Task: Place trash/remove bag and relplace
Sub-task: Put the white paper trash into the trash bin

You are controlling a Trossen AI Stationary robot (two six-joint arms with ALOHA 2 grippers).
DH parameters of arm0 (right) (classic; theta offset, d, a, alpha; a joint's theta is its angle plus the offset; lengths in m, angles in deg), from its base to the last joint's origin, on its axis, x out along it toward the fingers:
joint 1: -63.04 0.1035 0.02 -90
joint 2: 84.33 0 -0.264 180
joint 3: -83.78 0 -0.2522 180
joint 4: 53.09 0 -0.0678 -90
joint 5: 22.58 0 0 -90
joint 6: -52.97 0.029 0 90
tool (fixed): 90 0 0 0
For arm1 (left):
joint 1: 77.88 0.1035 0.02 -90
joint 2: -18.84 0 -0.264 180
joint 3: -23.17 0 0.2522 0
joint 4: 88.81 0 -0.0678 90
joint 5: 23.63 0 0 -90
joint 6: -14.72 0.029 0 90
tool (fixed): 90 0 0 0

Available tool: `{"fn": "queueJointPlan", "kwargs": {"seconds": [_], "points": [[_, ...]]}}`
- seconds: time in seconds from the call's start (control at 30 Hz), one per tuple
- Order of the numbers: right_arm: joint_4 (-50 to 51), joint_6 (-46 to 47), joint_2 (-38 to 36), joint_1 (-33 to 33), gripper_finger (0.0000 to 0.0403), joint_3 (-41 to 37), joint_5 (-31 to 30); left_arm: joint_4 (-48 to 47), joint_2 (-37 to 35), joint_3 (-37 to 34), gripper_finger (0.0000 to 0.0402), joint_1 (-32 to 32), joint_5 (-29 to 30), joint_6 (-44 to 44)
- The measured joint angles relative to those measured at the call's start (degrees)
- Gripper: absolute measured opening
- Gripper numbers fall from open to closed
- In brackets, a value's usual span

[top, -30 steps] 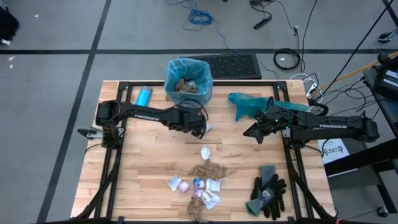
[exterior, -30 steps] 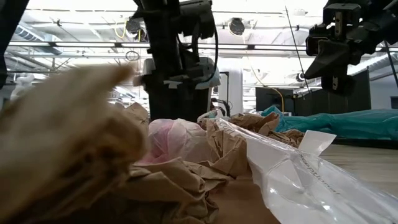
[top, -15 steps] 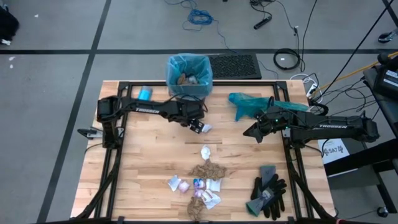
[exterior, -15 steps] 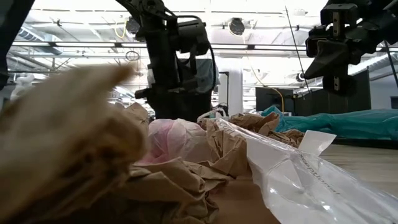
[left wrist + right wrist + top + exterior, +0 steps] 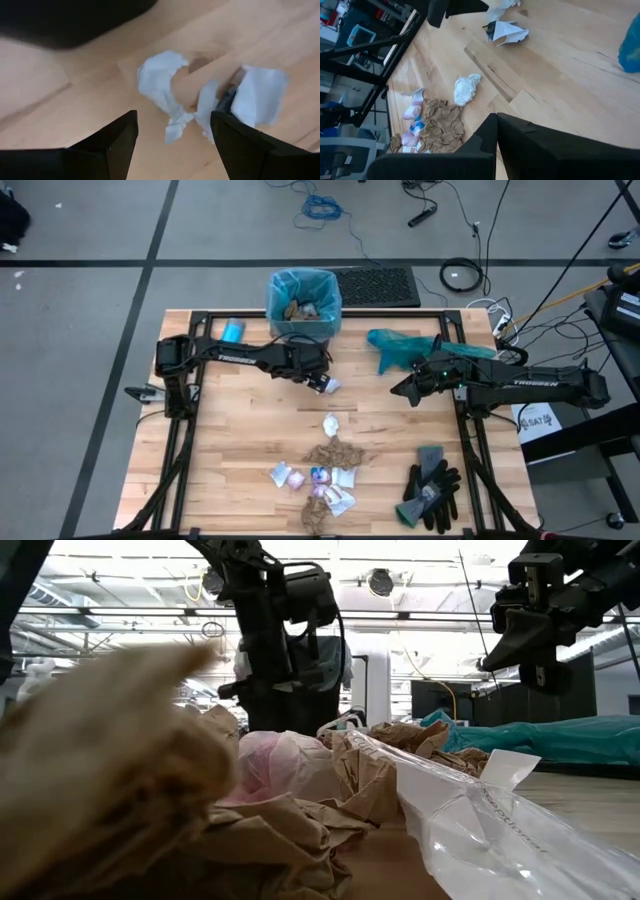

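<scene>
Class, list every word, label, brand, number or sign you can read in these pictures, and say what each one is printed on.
"TROSSEN": white letters on the right arm.
White lettering on the left arm: too small to read.
White tag by the table's right edge: marks too small to read.
Clear plastic wrapper, low view: faint print, unreadable.

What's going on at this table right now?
The left gripper hangs open just above a white wrapper on the table, near the bin lined with the blue bag, which already holds some scraps. More trash lies in a pile toward the table's front edge. The right gripper is shut and empty, waiting beside a teal bag. A pair of gloves lies off to the right.
</scene>
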Motion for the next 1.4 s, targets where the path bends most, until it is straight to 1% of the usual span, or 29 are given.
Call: {"fn": "queueJointPlan", "kwargs": {"seconds": [0.13,0.3,0.37,0.47,0.6,0.7,0.83,0.9,0.97,1.1,1.2,1.23,1.33,1.4], "points": [[-0.01,0.42,0.01,0.0,0.0,0.0,0.07,1.86,0.07,-3.69,0.025,-0.49,-0.29,-4.58],[-0.02,0.42,0.02,0.0,0.0,0.0,0.11,4.06,0.09,-6.57,0.025,-1.83,0.36,-6.5],[-0.01,0.42,0.02,0.0,0.0,0.0,0.11,5.87,0.09,-6.85,0.025,-1.99,0.74,-6.5],[-0.02,0.42,0.02,0.0,0.0,0.0,0.14,8.59,0.76,-7.08,0.025,-2.1,2.86,-6.55],[-0.16,0.42,0.02,-0.02,0.0,0.0,0.21,11.55,1.75,-7.09,0.025,-2.1,2.13,-6.54],[-0.94,1.07,0.01,-0.01,0.0,0.0,0.47,11.9,3.5,-7.12,0.025,-2.14,1.19,-6.55],[-1.3,1.9,0.02,-0.01,0.0,0.02,0.57,12.95,4.5,-7.01,0.0246,-2.49,2.24,-10.25],[-1.33,1.9,0.02,-0.02,0.0,0.02,0.71,13.98,4.62,-7.01,0.0229,-2.83,2.46,-10.72],[-1.36,1.9,0.01,-0.02,0.0,0.02,1.34,14.89,4.76,-7.02,0.0197,-3.23,3.17,-10.57],[-1.29,1.9,0.02,-0.02,0.0,0.02,1.64,15.95,4.83,-7.03,0.0108,-3.83,3.29,-10.52],[-1.27,1.73,0.02,0.0,0.0,0.02,1.64,17.03,4.83,-7.03,0.0031,-4.57,2.08,-10.54],[-1.27,1.71,0.02,0.0,0.0,0.02,1.64,17.18,4.83,-7.03,0.0017,-4.9,1.6,-10.56],[-1.25,1.5,0.02,0.0,0.0,0.02,1.64,17.37,4.83,-6.56,0.0008,-6.12,-1.51,-10.12],[-1.27,1.32,0.02,-0.02,0.0,0.02,1.64,17.37,4.83,-5.5,0.0004,-7.5,-5.15,-8.3]]}}
